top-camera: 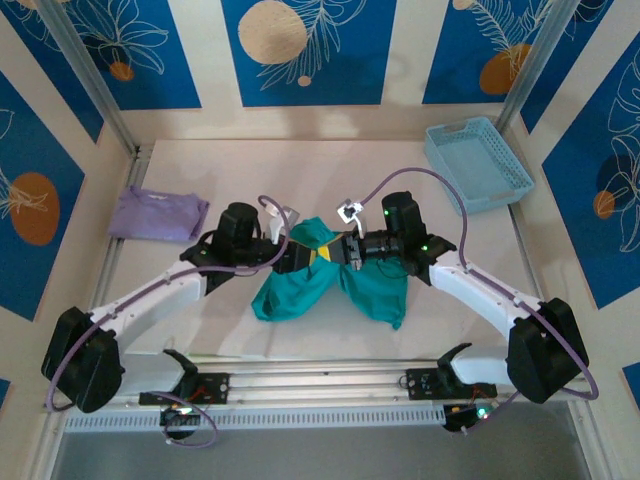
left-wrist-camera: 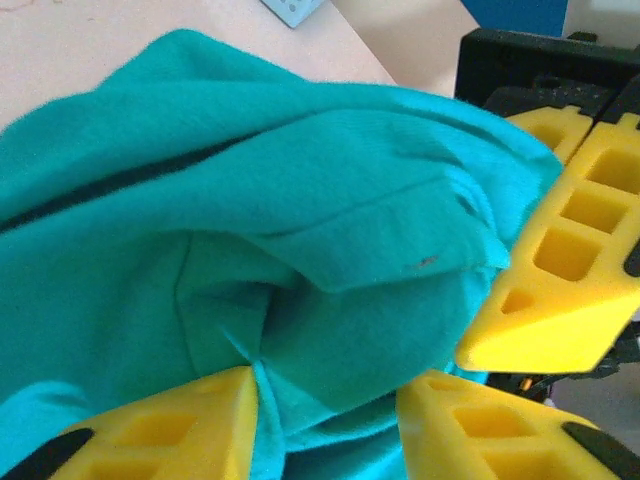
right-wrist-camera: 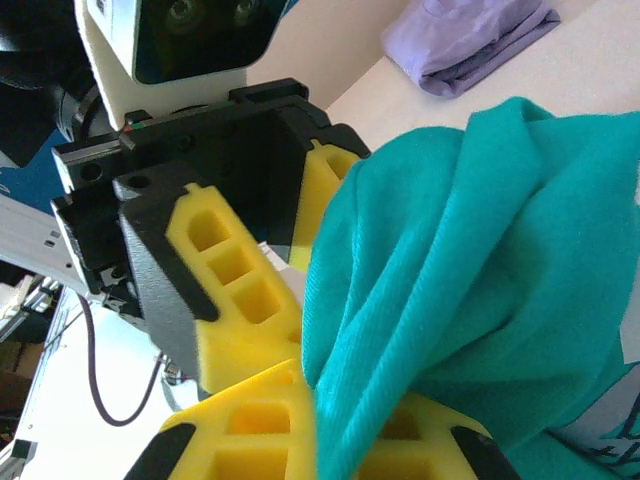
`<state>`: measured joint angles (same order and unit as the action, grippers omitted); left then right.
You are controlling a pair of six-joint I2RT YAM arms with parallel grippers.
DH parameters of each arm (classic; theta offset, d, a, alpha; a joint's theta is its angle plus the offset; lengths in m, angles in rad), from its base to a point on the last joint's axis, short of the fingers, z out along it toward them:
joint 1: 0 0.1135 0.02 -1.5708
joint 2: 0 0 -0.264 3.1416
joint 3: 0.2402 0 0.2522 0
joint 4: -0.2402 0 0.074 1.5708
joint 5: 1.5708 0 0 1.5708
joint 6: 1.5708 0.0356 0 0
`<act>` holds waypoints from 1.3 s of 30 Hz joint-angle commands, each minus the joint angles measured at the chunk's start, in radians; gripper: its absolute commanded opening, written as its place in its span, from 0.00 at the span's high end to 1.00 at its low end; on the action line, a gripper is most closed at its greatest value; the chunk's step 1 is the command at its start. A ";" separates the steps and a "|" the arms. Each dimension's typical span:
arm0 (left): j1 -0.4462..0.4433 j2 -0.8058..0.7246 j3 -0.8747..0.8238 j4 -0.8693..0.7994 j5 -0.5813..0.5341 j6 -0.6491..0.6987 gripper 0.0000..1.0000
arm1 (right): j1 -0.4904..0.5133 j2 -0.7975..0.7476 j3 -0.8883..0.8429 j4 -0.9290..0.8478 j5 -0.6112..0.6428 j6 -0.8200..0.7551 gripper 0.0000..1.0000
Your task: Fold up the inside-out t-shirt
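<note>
T-shirt (top-camera: 290,295): teal, soft fine-ribbed knit, crumpled, mid desk (top-camera: 300,170). Middle bunched up between both hands, two lobes draping down onto desk. Right hand (right-wrist-camera: 345,425): yellow honeycombed fingers clamped together on pinch of cloth. Left hand (left-wrist-camera: 325,430): fingers part-way apart, fold between them touching both. Lavender garment (top-camera: 158,213) folded, far left. Blue lattice basket (top-camera: 478,165) far right.

A folded lavender garment (top-camera: 158,213) lies near the left edge of the desk (top-camera: 300,165); a light blue basket (top-camera: 478,165) sits at its far right corner.
</note>
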<state>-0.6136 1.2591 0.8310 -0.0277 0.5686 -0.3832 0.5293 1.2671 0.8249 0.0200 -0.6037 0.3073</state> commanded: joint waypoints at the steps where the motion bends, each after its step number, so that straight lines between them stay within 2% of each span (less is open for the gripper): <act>1: -0.006 0.014 0.044 0.059 0.026 0.008 0.69 | -0.004 -0.003 -0.012 0.012 -0.030 -0.004 1.00; 5: -0.004 0.025 0.056 0.058 0.017 0.008 0.90 | -0.005 -0.009 -0.011 -0.015 -0.015 -0.023 1.00; 7: 0.003 0.010 0.054 0.046 0.010 0.010 1.00 | -0.006 -0.019 0.003 -0.072 0.023 -0.054 0.97; 9: 0.021 -0.026 0.036 0.063 0.030 -0.006 1.00 | -0.008 -0.044 0.018 -0.147 0.081 -0.100 0.91; 11: 0.057 -0.075 -0.005 0.148 0.116 -0.076 1.00 | -0.006 -0.075 0.016 -0.194 0.128 -0.136 0.84; 15: 0.095 -0.123 -0.069 0.331 0.238 -0.242 1.00 | -0.002 -0.089 -0.004 -0.165 0.135 -0.126 0.77; 17: 0.097 -0.127 -0.078 0.359 0.256 -0.279 1.00 | 0.009 -0.079 -0.006 -0.140 0.137 -0.113 0.78; 19: 0.106 -0.134 -0.085 0.370 0.264 -0.301 1.00 | 0.019 -0.070 -0.001 -0.139 0.179 -0.098 0.85; 22: 0.135 -0.151 -0.099 0.426 0.289 -0.365 1.00 | 0.027 -0.056 0.039 -0.212 0.331 -0.055 0.97; 25: 0.165 -0.140 -0.129 0.594 0.329 -0.513 1.00 | 0.040 -0.045 0.086 -0.326 0.540 -0.002 1.00; 27: 0.169 -0.116 -0.137 0.666 0.341 -0.591 1.00 | 0.060 -0.038 0.118 -0.387 0.636 -0.004 0.91; 29: 0.167 -0.103 -0.136 0.657 0.336 -0.601 1.00 | 0.093 -0.045 0.128 -0.402 0.690 -0.053 0.79; 31: 0.167 -0.110 -0.127 0.568 0.309 -0.546 1.00 | 0.128 -0.081 0.115 -0.384 0.715 -0.125 0.68; 34: 0.167 -0.127 -0.109 0.463 0.276 -0.481 1.00 | 0.186 -0.159 0.076 -0.325 0.726 -0.242 0.58; 37: 0.167 -0.135 -0.102 0.433 0.268 -0.463 1.00 | 0.238 -0.211 0.050 -0.277 0.747 -0.305 0.55; 39: 0.167 -0.139 -0.104 0.426 0.264 -0.455 1.00 | 0.264 -0.231 0.033 -0.231 0.708 -0.318 0.58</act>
<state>-0.4553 1.1522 0.6987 0.4255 0.8421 -0.8761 0.7681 1.0653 0.8845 -0.2855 0.0937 0.0731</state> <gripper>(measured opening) 0.039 0.430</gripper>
